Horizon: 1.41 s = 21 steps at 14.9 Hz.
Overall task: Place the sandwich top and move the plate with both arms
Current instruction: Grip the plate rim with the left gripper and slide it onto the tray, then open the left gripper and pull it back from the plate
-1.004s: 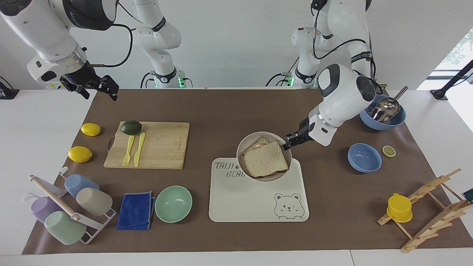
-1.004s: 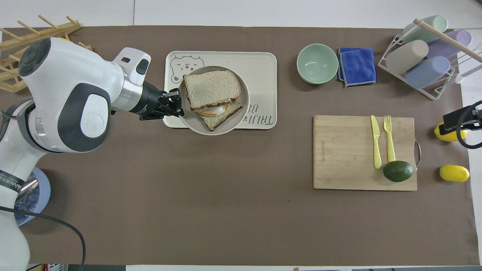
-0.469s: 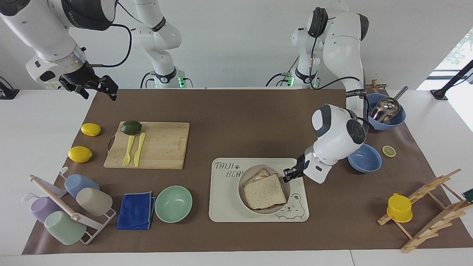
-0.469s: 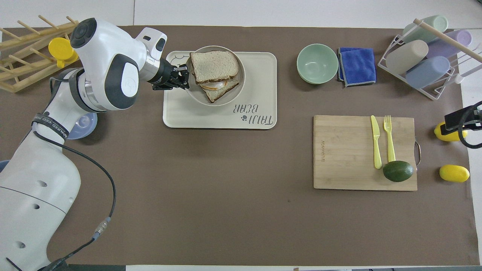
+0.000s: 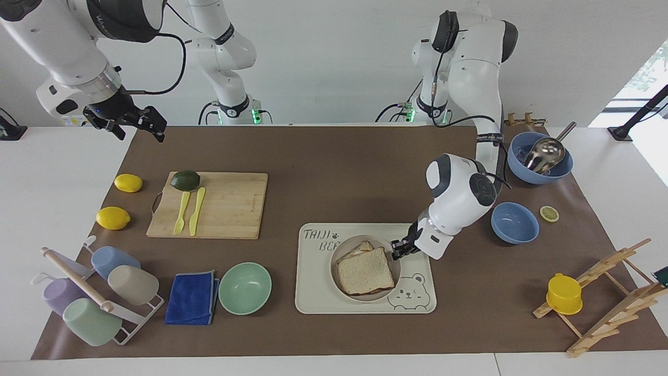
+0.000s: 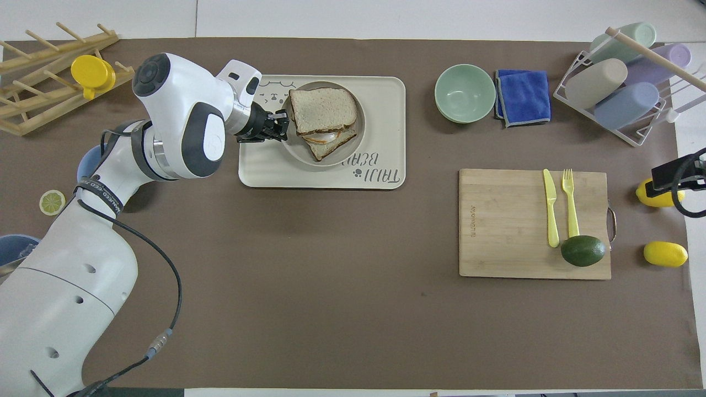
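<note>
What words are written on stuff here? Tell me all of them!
"TAIJI BEAR" on the cream tray; the plate covers the word's end in the facing view, and part of it in the overhead view.
A small stamped mark on the cutting board: too small to read.
Lettering on the left arm's black band: too blurred to read.

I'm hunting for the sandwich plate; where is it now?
The plate sits on the cream bear tray beside the mint green bowl, its rim gripped by the left gripper.

wall [image 5: 334, 62]: plain white | window [image 5: 649, 73]: daylight | table [image 5: 62, 172]: white
</note>
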Available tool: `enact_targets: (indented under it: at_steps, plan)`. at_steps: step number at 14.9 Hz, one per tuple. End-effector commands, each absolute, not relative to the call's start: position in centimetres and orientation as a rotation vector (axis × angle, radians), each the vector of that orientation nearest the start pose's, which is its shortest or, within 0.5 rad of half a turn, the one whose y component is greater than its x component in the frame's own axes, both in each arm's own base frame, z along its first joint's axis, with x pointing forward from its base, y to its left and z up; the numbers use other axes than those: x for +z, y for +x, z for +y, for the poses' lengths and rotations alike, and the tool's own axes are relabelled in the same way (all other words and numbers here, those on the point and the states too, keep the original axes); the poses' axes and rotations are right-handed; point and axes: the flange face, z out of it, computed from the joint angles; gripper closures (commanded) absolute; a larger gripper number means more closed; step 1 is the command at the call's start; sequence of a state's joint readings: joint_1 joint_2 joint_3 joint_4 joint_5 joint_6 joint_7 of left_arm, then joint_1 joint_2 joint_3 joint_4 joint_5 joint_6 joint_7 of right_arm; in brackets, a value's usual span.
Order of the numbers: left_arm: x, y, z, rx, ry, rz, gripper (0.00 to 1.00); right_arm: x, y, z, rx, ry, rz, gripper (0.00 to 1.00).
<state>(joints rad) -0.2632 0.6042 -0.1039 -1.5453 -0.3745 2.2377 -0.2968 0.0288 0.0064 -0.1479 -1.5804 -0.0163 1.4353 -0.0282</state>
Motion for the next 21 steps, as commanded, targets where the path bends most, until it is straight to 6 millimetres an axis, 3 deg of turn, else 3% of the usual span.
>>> enact_targets:
  at_steps: [1,3,5,8,13,17,21]
  plan:
    - [32.3,65.4,-24.9,0.029,-3.493,-0.261,1.0,61.1,53.3,-6.4,0.23,-3.132,0.088,0.0]
    - [32.3,65.5,-24.8,0.036,-3.492,-0.261,1.0,61.2,53.4,-6.1,0.223,-3.124,0.08,0.0]
    - [32.6,65.6,-24.8,0.038,-3.492,-0.261,0.01,61.6,53.1,-5.6,0.212,-3.119,0.074,0.0]
    - [34.7,66.5,-23.7,0.031,-3.457,-0.206,0.0,61.8,53.2,-5.8,0.199,-3.124,0.079,0.0]
    - [44.4,66.1,-16.3,-0.051,-3.384,-0.286,0.0,61.8,53.2,-6.0,0.194,-3.125,0.086,0.0]
    - [51.6,63.4,-13.0,-0.081,-3.281,-0.23,0.0,61.8,53.3,-5.7,0.194,-3.126,0.082,0.0]
    - [56.7,60.2,-11.1,-0.047,-3.217,-0.213,0.0,61.8,53.3,-5.8,0.192,-3.126,0.079,0.0]
